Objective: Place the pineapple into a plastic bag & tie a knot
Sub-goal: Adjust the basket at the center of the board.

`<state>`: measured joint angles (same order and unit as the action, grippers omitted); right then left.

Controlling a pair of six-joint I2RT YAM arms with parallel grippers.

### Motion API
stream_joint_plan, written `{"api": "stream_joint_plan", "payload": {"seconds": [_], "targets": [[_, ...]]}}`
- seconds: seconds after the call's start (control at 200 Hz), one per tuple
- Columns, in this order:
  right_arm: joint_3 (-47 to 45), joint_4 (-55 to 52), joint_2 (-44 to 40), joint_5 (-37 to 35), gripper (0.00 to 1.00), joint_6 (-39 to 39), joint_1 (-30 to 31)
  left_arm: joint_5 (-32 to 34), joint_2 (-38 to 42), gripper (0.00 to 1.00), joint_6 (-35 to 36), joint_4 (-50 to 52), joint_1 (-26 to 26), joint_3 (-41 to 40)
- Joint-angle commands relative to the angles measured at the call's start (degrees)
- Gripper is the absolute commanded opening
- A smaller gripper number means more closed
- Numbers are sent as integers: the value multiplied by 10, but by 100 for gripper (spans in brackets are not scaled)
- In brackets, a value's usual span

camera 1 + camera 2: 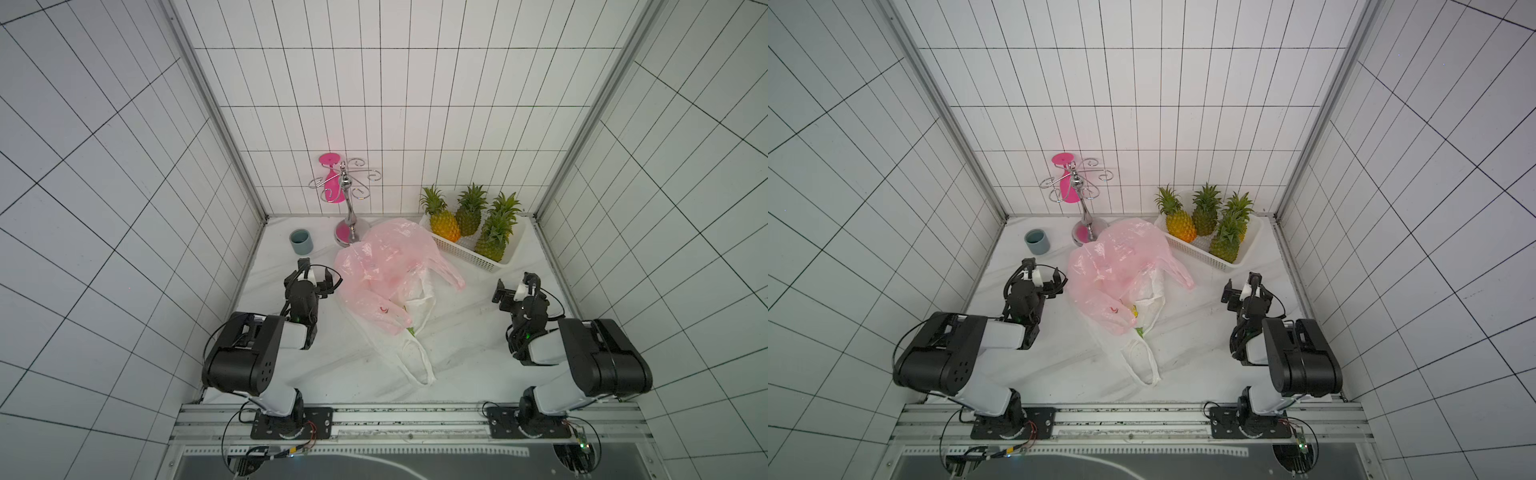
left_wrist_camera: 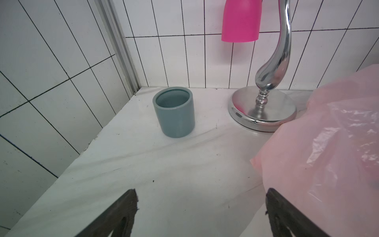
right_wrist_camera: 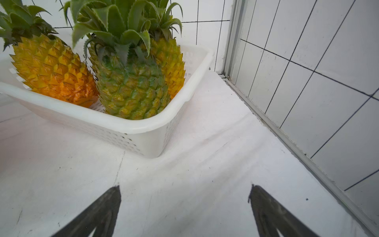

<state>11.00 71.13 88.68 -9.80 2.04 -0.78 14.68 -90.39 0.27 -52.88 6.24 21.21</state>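
Several pineapples, one orange [image 1: 445, 225] and one green [image 3: 131, 92] among them, stand in a white basket [image 1: 469, 255] at the back right. A crumpled pink plastic bag [image 1: 386, 257] lies in the middle of the table, partly over a flat white plastic bag [image 1: 411, 353] whose handles point toward the front. My left gripper [image 1: 318, 269] hovers open just left of the pink bag [image 2: 328, 143], with nothing between its fingers. My right gripper [image 1: 514, 282] is open and empty too, in front of the basket [image 3: 143, 127] and a short way from it.
A grey-blue cup [image 1: 301, 242] stands at the back left. Beside it is a chrome hanger stand [image 1: 352, 226] with a pink goblet [image 1: 332, 187] hung upside down. Tiled walls close in the table on three sides. The arm bases sit on a metal rail [image 1: 415, 419] along the front.
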Motion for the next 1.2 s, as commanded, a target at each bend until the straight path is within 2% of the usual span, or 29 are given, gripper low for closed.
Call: {"api": "stream_joint_plan", "payload": {"seconds": [0.0, 0.51, 0.61, 0.66, 0.75, 0.805, 0.855, 0.904, 0.939, 0.954, 1.019, 1.059, 1.124, 1.199], "targets": [[33, 15, -1, 42, 99, -19, -7, -3, 8, 97, 5, -14, 0, 2], [34, 12, -1, 58, 99, -15, -16, -2, 10, 97, 4, -13, -1, 1], [31, 18, -6, 36, 99, -9, -16, 45, 29, 97, -3, -46, 0, -13], [26, 10, -27, 7, 99, 5, -16, 75, 64, 97, -16, 39, 4, 8], [41, -77, -94, -20, 99, 13, -16, 120, 120, 97, -82, 280, 14, 99], [64, -149, -127, -38, 99, 29, -15, 161, 139, 97, -137, 350, 29, 133], [91, -223, -154, -82, 99, 95, -16, 179, 162, 97, -197, 394, 44, 148], [123, -326, -178, -154, 99, 234, -17, 146, 189, 92, -256, 430, 53, 157], [144, -398, -196, -132, 99, 303, -29, 93, 207, 86, -285, 439, 55, 157], [151, -413, -202, -97, 99, 309, -38, 71, 214, 84, -296, 439, 57, 156], [187, -455, -216, 27, 72, 311, -56, -23, 237, 71, -337, 453, 63, 151], [229, -494, -213, 70, 65, 299, -56, -73, 247, 63, -347, 469, 74, 151], [315, -585, -184, 104, 64, 290, -55, -115, 264, 55, -335, 514, 107, 153], [422, -677, -132, 116, 67, 280, -55, -89, 297, 51, -331, 572, 162, 145]]}}
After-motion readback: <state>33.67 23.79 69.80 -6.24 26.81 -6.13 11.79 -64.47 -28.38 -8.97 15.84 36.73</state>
